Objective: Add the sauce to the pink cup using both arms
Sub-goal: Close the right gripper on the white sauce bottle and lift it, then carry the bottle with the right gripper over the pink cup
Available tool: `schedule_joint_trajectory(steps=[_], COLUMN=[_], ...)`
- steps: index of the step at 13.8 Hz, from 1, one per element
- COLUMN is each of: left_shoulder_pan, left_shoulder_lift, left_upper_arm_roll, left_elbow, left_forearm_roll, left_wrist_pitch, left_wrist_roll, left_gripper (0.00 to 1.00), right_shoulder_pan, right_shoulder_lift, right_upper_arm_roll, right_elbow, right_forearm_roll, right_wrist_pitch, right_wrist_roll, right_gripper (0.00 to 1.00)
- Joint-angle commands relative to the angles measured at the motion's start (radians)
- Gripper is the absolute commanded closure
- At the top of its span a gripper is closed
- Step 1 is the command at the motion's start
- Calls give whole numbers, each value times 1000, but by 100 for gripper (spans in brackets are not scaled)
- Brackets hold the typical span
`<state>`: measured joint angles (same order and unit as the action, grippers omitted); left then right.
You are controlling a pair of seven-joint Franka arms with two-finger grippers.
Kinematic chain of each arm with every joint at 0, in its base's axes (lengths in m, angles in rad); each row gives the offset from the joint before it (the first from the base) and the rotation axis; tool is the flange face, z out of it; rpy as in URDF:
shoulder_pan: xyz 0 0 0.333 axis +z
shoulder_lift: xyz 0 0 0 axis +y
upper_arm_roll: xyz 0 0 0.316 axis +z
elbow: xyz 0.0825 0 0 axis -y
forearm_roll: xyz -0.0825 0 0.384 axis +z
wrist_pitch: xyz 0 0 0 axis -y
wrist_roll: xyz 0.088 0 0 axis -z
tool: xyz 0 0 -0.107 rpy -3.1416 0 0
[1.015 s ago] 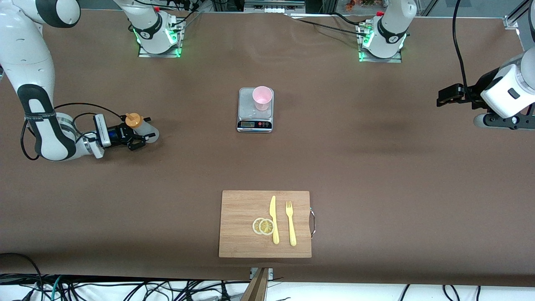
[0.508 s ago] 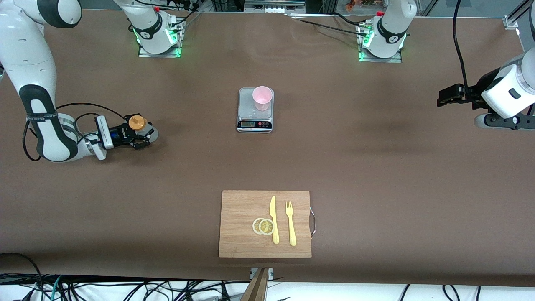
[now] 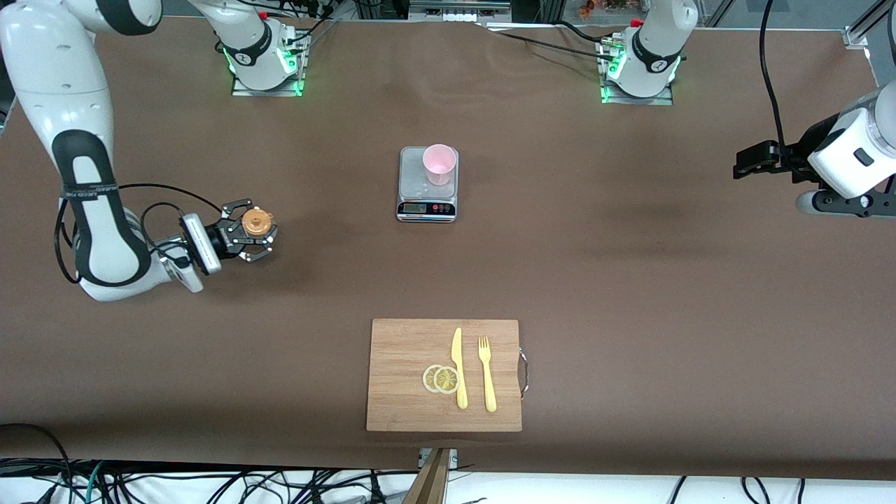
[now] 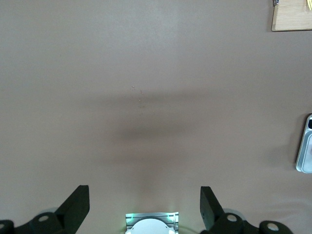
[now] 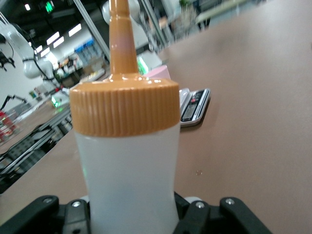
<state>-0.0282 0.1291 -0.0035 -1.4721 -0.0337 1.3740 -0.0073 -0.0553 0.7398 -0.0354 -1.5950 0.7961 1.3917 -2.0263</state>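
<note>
My right gripper (image 3: 253, 231) is shut on the sauce bottle (image 3: 256, 223), holding it upright above the table toward the right arm's end. The bottle's whitish body (image 5: 127, 180) and orange nozzle cap (image 5: 123, 106) fill the right wrist view, pinched between the jaws low down. The pink cup (image 3: 439, 164) stands on a small grey scale (image 3: 427, 201) mid-table, apart from both grippers; its pink edge (image 5: 160, 73) peeks out past the cap. My left gripper (image 3: 747, 162) hangs open over the left arm's end of the table, its black fingers (image 4: 76, 205) wide apart with nothing between them; that arm waits.
A wooden cutting board (image 3: 444, 374) lies nearer the front camera than the scale, with two lemon slices (image 3: 440, 379), a yellow knife (image 3: 458, 367) and a yellow fork (image 3: 486, 373) on it. The scale's edge (image 4: 305, 152) and a board corner (image 4: 291, 15) show in the left wrist view.
The right gripper closed on the sauce bottle, lifted it and carried it a little toward the scale and the front camera. The left arm has stayed still.
</note>
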Motion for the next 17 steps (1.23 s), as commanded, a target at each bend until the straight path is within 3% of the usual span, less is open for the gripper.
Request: schedule_joint_trajectory(steps=[1,5,10,17], left_shoulder_pan=[7,7,8,13], left_shoulder_lift=[6,6,6,6], left_upper_arm_roll=[-6,-6,-6,-6], left_elbow=[15,15,15,15], left_forearm_roll=[14,14,14,14], left_wrist_pitch=[-15,-15,-15,-15], left_wrist_roll=[26,26,26,27], left_gripper=[0,0,0,0], right_shoulder_pan=[112,238,354,443], right_shoulder_lift=[-77,-86,-86,-86], right_upper_arm_roll=[-5,49,201,354], right_elbow=[71,164,222,221], right_forearm_roll=[-157,-354,-641,-868], right_wrist_pitch=[12,20,20,3], right_wrist_roll=[226,453,774,1086], right_gripper=[100,100,100,100])
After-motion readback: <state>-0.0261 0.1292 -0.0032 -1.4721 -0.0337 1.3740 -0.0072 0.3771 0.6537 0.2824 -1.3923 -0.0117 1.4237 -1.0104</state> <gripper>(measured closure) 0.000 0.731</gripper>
